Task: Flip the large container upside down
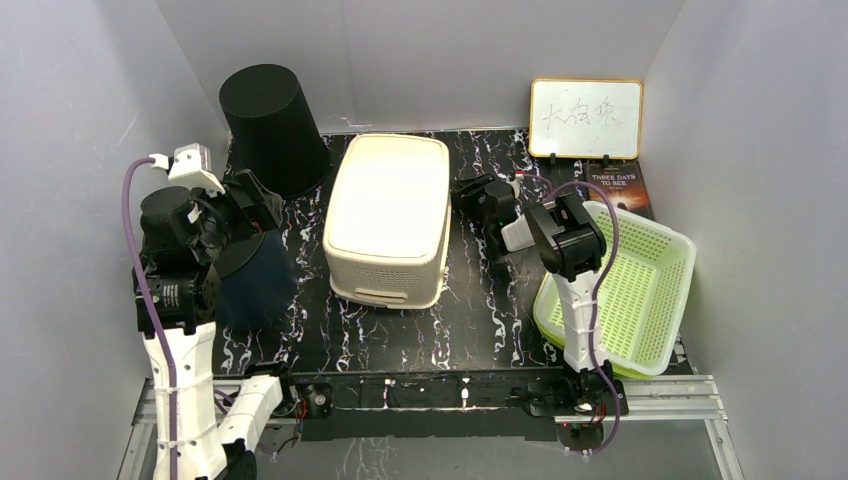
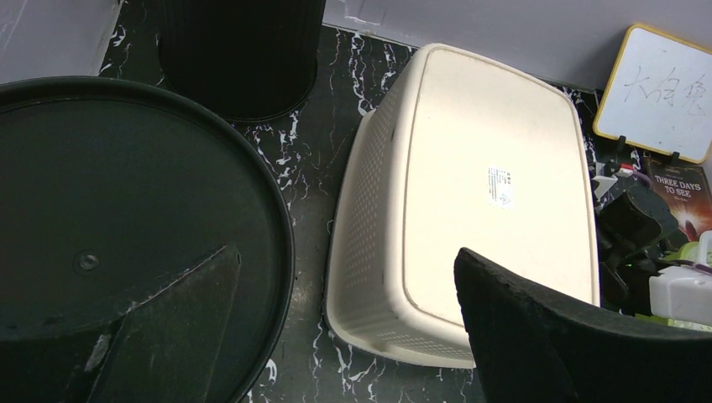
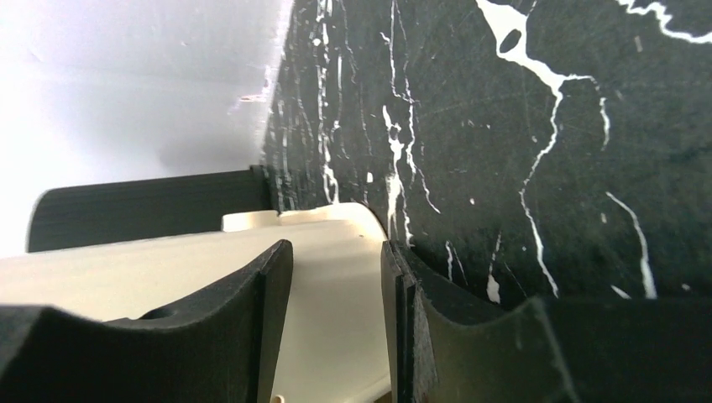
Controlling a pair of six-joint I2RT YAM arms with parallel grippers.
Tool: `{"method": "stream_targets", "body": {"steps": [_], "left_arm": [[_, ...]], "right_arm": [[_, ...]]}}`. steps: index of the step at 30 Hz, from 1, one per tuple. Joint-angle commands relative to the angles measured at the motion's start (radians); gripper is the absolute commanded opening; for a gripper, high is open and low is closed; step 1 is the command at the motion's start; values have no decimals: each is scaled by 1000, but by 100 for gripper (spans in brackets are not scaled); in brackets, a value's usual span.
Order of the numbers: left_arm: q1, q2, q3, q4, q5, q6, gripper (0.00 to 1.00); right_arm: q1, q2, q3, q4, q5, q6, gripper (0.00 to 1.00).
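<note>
The large container [image 1: 390, 200] is a cream perforated basket standing bottom up in the middle of the marbled table, with a small sticker on its flat base [image 2: 495, 168]. My right gripper [image 1: 475, 195] sits low against its right side. Its jaws stand a little apart, and the cream wall [image 3: 336, 319] shows in the gap of the right gripper [image 3: 336, 248]; I cannot tell if the pads touch it. My left gripper [image 1: 255, 210] hovers wide open to the container's left, its jaws spread in the left wrist view [image 2: 346, 254] with nothing held.
A black round bin [image 1: 250, 285] stands under my left gripper, its flat disc [image 2: 126, 235] close to the container's side. A black ribbed bin [image 1: 272, 125] stands at the back left. A green basket [image 1: 650, 280], a whiteboard [image 1: 586, 118] and a book [image 1: 618, 185] are on the right.
</note>
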Motion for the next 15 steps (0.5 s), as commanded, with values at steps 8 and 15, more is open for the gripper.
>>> {"method": "stream_targets", "body": {"steps": [8, 15], "left_arm": [[-3, 11, -14, 18, 23, 1, 98], [-3, 33, -3, 34, 33, 4, 98]], "right_arm": [[45, -302, 4, -474, 181, -437, 42], [162, -461, 0, -671, 249, -643, 42]]}}
